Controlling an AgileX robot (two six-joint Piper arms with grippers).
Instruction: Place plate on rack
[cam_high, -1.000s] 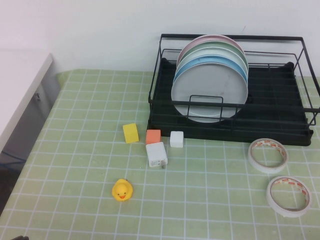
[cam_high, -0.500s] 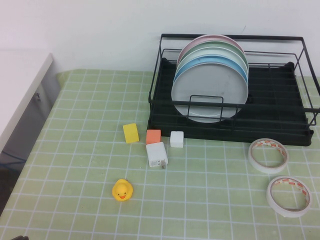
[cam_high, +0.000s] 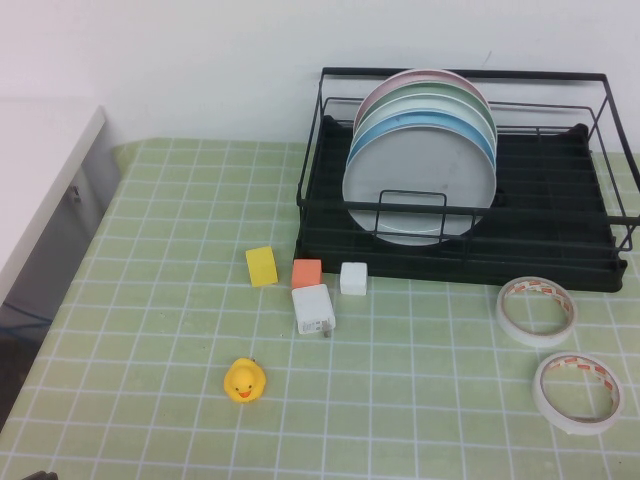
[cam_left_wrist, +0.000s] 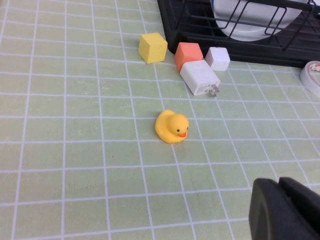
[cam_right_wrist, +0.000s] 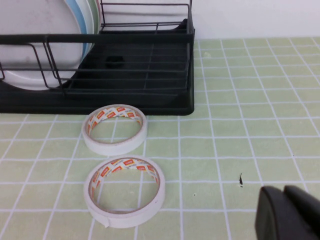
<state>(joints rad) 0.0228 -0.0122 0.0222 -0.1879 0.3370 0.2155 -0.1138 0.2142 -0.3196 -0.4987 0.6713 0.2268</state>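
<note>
The plate (cam_high: 420, 185) is standing up on its edge in the rack (cam_high: 560, 262), at the near end of a row of plates. A light blue plate (cam_high: 478, 132) is standing just behind it, with a green plate (cam_high: 440, 100) and a pink plate (cam_high: 420, 77) farther back. The rack is sitting at the far right of the desk (cam_high: 150, 330). So the job is looking done already.

The left gripper (cam_left_wrist: 287, 210) is hanging high over the near part of the desk, with the yellow duck (cam_left_wrist: 171, 127) a little way off. Its fingers are looking pressed together and are holding nothing. The right gripper (cam_right_wrist: 290, 212) is hanging over the near right of the desk, near the two tape rings (cam_right_wrist: 115, 129). Its fingers are looking pressed together too, and empty.

The plate is looking hard and stiff, not bendy. It is probably smooth and slippery, and it could chip or crack if it is bumped on the wires. If it needs moving, the best place to hold it is the top rim, which is sticking up above the rack wires.
</note>
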